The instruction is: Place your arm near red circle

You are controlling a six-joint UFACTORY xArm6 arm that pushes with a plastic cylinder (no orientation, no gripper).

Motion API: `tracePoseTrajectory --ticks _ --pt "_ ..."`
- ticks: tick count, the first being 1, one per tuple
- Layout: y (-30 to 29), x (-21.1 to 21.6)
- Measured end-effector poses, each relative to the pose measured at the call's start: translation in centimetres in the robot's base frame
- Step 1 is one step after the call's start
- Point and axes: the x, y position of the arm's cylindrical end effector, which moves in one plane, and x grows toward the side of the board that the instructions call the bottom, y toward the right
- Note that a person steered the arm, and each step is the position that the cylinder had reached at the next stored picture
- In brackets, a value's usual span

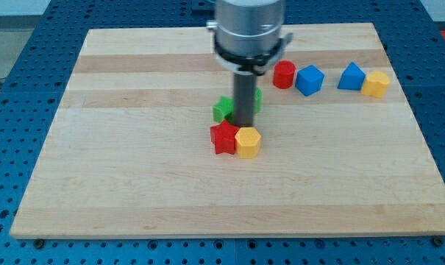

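Observation:
The red circle [283, 74] is a short red cylinder standing at the view's upper middle-right on the wooden board [134, 184]. My tip [244, 126] is at the lower end of the dark rod, well to the lower left of the red circle. The tip sits between a green block [223, 109] behind it and a red star-shaped block [224, 138] and a yellow block [248, 142] just below it. The rod hides part of another green block [258, 99].
A blue block [309, 79] stands just right of the red circle. Further right a blue block [351, 76] touches a yellow block [376, 85]. The board's top edge runs well behind this row.

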Motion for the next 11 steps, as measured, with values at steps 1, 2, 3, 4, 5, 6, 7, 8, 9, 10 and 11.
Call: tracePoseTrajectory --ticks 1,2,3,4,5,6,7,8,9,10,11 --pt "-4.1 -2.7" --pt "-7.6 -8.0" --pt "-9.1 -7.2" --pt "-9.7 -6.6" --pt "-9.4 -9.9" --pt "-8.3 -21.1" --pt "-7.1 -26.5" --pt "1.6 -21.9" --pt "2.3 -20.5" --pt "2.1 -20.1" --pt "2.2 -17.3"
